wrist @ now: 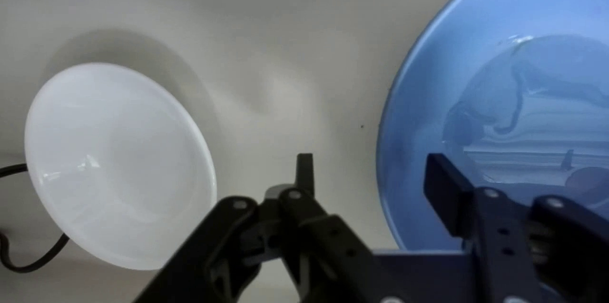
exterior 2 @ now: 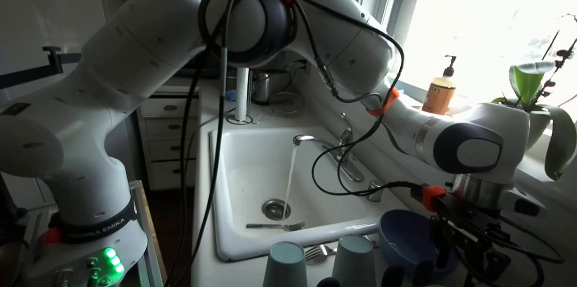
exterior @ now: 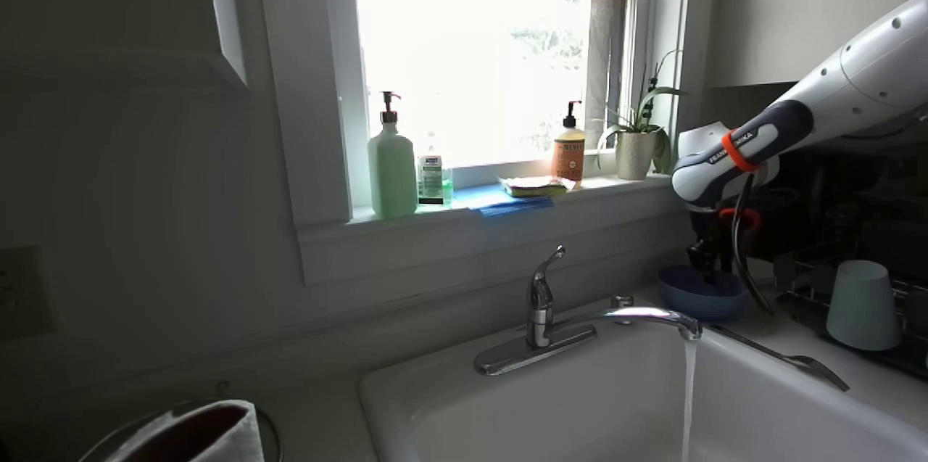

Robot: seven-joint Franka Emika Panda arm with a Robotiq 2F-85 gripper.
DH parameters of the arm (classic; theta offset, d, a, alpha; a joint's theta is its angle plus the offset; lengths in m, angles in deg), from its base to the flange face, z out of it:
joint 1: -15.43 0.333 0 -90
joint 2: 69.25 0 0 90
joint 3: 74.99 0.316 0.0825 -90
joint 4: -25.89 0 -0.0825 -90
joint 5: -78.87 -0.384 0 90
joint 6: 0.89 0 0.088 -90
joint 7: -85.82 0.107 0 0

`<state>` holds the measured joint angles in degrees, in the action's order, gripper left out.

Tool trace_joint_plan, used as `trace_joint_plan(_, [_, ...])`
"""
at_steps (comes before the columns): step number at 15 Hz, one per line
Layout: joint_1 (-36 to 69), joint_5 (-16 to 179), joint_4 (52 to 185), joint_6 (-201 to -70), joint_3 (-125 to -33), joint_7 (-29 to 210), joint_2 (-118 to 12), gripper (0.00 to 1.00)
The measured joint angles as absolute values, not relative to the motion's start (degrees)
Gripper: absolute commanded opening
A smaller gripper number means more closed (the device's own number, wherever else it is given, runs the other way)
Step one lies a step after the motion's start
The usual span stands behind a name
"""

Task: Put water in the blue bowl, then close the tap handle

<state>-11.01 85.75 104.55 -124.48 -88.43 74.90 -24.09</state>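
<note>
Blue bowl [wrist: 499, 103]: stood upright on the counter [wrist: 295, 79] beside the sink [exterior 2: 243, 156], presumably parked so what looked like shallow water [wrist: 552, 127] would not spill.
Claw [wrist: 373, 181]: I had it well parted, gripping nothing, one finger over the interior, one beyond the rim; fit, I judged, for pinching or releasing that wall.
Spout [exterior: 647, 313]: ran into the sink, clear of the bowl.
Tap handle [exterior: 540, 288]: stood raised, not yet closed; likely a later stop, after the bowl.

Blue bowl [wrist: 421, 112] smooth, glossy. Tap handle [exterior: 541, 286], spout [exterior: 645, 313]: shiny metal. Sink [exterior 2: 252, 161] glossy. Fork [exterior 2: 290, 227] metal. Gripper [wrist: 368, 181] matt.
</note>
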Motion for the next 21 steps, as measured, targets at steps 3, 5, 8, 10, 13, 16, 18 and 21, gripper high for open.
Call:
trace_joint_plan(3, [-12.02,84.44,102.62,-123.35,-87.9,74.41,-22.82,0.12])
trace_joint_plan(5, [-12.43,83.73,101.54,-122.48,-87.52,74.06,-22.28,0.01])
trace_joint_plan(8, [-12.87,82.72,100.02,-121.07,-86.97,72.92,-22.03,0.02])
trace_joint_plan(10, [-13.09,81.97,98.65,-119.49,-86.65,71.57,-22.05,0.02])
trace_joint_plan(13, [-13.23,81.39,97.35,-117.99,-86.04,69.6,-22.06,0.02])
trace_joint_plan(16, [-13.21,81.38,97.19,-115.87,-84.91,66.25,-22.59,0.02])
trace_joint_plan(18, [-13.21,81.38,97.46,-113.9,-84.37,63.68,-23.41,0.02])
trace_joint_plan(21, [-13.13,81.37,98.62,-110.8,-83.56,60.7,-25.28,0.02])
